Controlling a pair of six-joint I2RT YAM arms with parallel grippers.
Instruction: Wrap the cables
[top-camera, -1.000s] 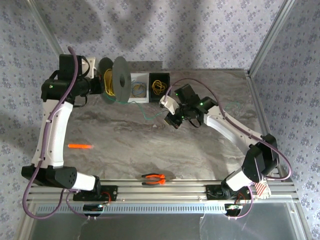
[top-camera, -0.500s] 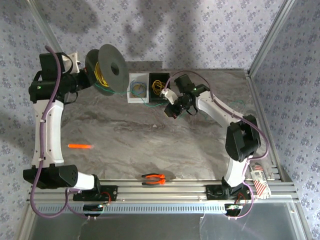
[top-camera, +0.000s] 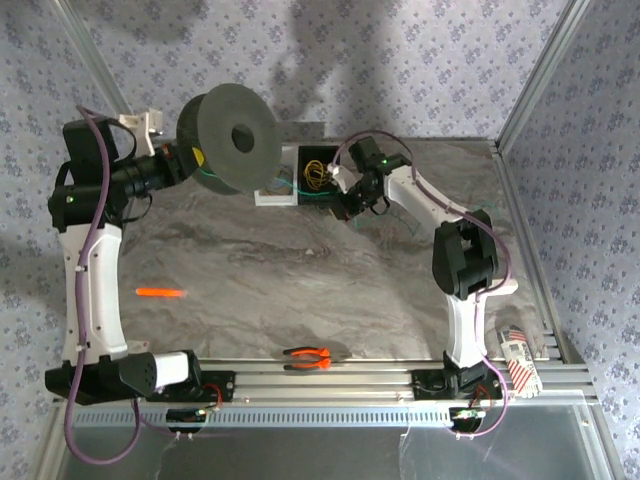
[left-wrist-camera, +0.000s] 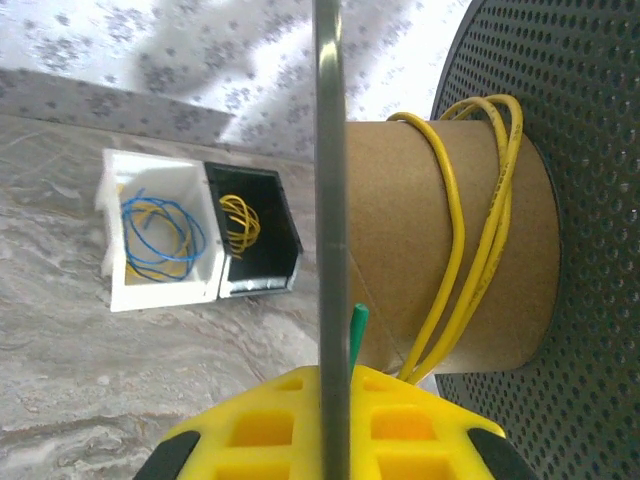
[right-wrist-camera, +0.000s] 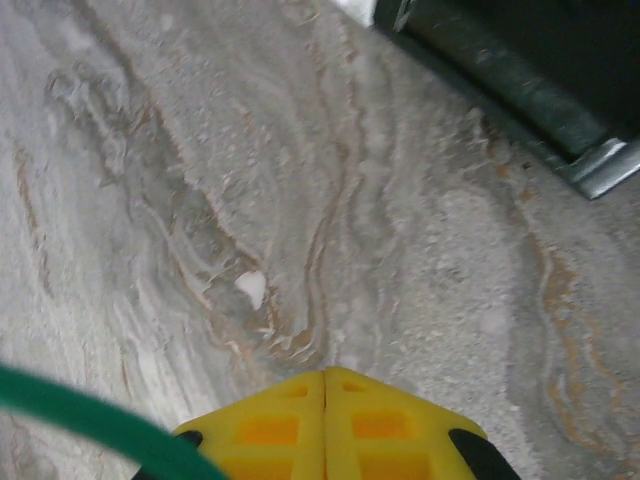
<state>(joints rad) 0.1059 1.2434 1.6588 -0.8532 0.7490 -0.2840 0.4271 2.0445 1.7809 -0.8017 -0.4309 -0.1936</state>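
My left claw (left-wrist-camera: 333, 385) is clamped on the spool (top-camera: 232, 138), its thin flange wedged between my yellow fingers. Over the last second I have swung the spool up and round, so its flat dark face now looks toward the overhead camera instead of standing edge-on. My right claw (right-wrist-camera: 325, 385), fingers pressed flush together, has moved back and now sits to the right of the spool, well apart. The green cable (right-wrist-camera: 80, 415) passes just beside those closed fingers; I cannot tell whether it is pinched. A few turns of yellow cable (left-wrist-camera: 480, 250) lie on the spool's cardboard core. I judge the swing is meant to lay green cable onto the core, so winding is barely begun

On the table (top-camera: 300, 280), the white box (left-wrist-camera: 115, 290) and black box (left-wrist-camera: 288, 240) stand touching, just right of the spool, holding a blue coil (left-wrist-camera: 160, 235) and a yellow coil (left-wrist-camera: 240, 215). They lie between spool and right claw and could snag a taut line. The pliers (top-camera: 308, 358) and orange stick (top-camera: 160, 292) lie well apart from the spool, out of the way
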